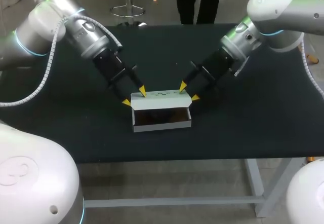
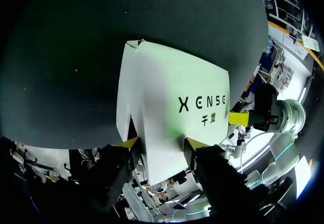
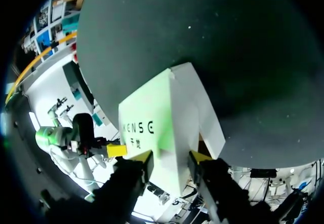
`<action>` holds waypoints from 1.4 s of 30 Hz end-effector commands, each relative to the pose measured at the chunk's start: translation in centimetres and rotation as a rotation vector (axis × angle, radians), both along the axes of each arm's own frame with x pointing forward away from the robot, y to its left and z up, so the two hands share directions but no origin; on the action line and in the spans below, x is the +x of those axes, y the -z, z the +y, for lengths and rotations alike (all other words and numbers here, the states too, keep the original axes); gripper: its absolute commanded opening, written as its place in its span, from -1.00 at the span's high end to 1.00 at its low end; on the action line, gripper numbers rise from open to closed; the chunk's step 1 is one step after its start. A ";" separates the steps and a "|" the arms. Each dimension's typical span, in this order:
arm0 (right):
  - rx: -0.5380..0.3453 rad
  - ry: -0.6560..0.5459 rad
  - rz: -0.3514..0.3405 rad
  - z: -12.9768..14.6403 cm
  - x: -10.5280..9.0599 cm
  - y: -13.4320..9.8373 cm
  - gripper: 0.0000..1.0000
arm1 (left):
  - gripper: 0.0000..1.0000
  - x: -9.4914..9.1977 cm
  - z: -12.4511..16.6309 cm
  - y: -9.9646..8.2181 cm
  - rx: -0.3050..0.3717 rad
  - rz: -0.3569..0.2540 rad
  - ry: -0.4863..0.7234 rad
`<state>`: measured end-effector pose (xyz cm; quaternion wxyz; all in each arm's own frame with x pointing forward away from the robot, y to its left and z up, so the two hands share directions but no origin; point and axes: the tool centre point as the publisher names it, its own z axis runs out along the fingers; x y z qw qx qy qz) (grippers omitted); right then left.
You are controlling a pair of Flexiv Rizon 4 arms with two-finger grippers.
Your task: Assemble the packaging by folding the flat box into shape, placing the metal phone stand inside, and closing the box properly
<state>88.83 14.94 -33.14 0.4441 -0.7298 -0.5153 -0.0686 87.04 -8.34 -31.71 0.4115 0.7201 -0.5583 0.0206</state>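
The box (image 1: 162, 125) sits folded up in the middle of the dark worktop (image 1: 76, 133), with its lid (image 1: 161, 99) raised at the back and the opening facing the front edge. The inside is dark; something brownish lies in there, but I cannot say for sure it is the stand. The two arms come at it from either side like a pair of tongs. The left fingers (image 1: 143, 90) straddle the lid's left end and the right fingers (image 1: 183, 86) its right end. In both wrist views the white card runs between the yellow tips, which press on it from two sides. So each pair looks clamped on the lid. Holding both ends keeps the flap square, which I judge is meant for swinging it down evenly over the opening. The box is not yet closed
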 end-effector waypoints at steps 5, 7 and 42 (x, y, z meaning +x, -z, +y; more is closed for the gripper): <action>0.004 -0.009 0.009 0.6 0.5 -0.1 0.01 | -0.18 0.5 -0.5 0.0 0.009 0.009 0.006; 0.005 -0.010 0.009 0.6 0.5 -0.2 0.01 | -0.19 0.5 -0.5 0.0 0.013 0.010 0.008; 0.037 -0.006 0.035 0.4 1.5 -0.9 0.03 | -0.19 0.8 -0.5 -0.4 0.042 0.020 0.032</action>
